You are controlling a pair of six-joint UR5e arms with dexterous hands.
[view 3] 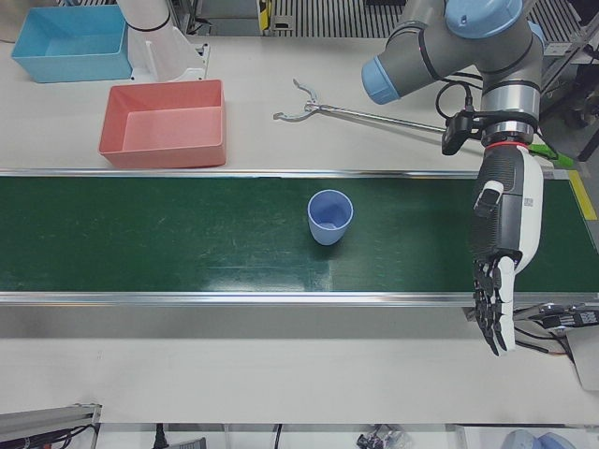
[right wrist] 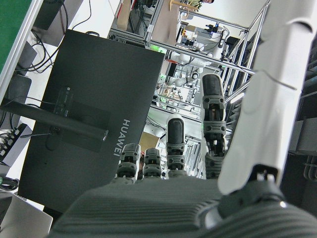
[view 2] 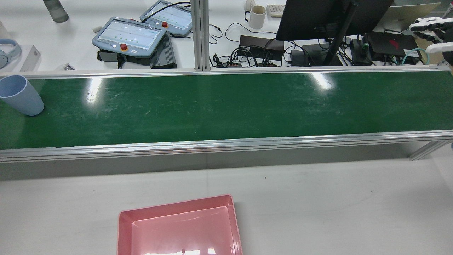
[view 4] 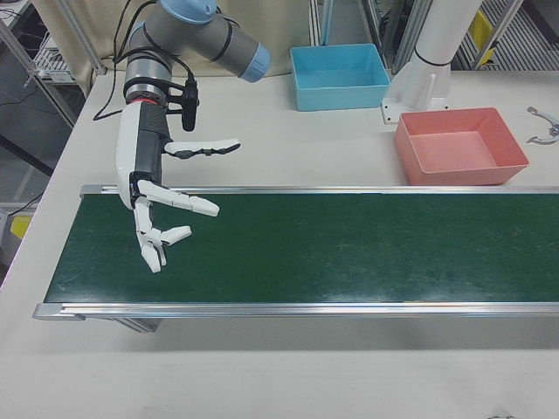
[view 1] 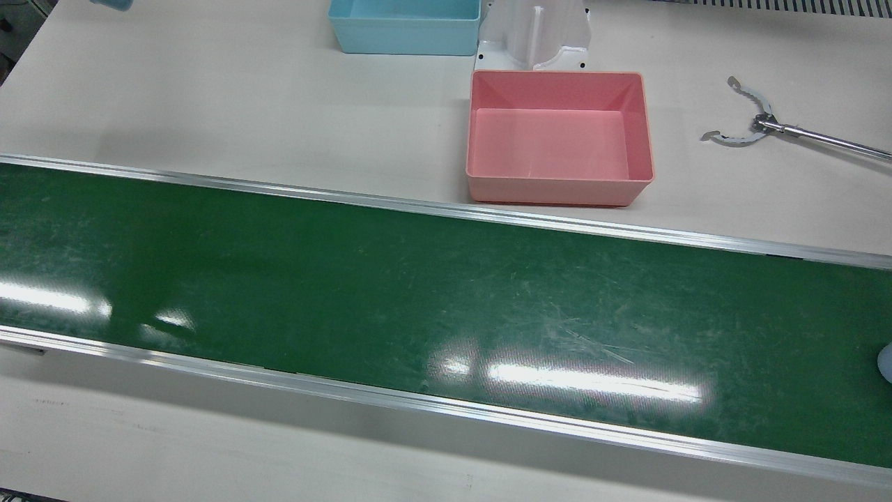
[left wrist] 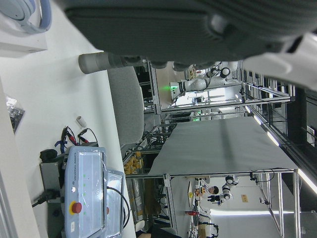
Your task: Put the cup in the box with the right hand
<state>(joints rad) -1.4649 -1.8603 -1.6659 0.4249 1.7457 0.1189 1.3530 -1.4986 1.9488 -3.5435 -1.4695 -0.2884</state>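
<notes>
The blue cup [view 3: 329, 216] stands upright, mouth up, on the green conveyor belt [view 3: 187, 234], on the half of the belt before the left arm. In the rear view it sits at the far 9 o'clock edge [view 2: 19, 95]. It touches nothing and holds nothing that can be seen. It is well apart from the right hand [view 4: 162, 205], which hangs over the other end of the belt, palm side down, its fingers [view 4: 188, 203] partly curled and holding nothing. That posture reads as waiting: the belt would probably bring the cup along toward it.

The left hand [view 3: 501, 248] hangs over the belt's end on its own side, at 3 o'clock from the cup in the left-front view. Its fingers [view 3: 489, 313] point straight down, loosely apart, and hold nothing. It seems parked clear of the task.

The pink box [view 1: 559, 136] lies empty on the white desk [view 1: 209, 90], just beyond the belt's aluminium rail [view 1: 446, 209] on the robot's side, close enough for a short carry off the belt. A blue box [view 1: 404, 24] sits at 11 o'clock from it in the front view, and a metal reaching tool [view 1: 787, 129] at 3 o'clock, apart from the box wall.

The belt is otherwise bare, so there is open room all round the cup. The carry must lift over the rail and the box's near wall.
</notes>
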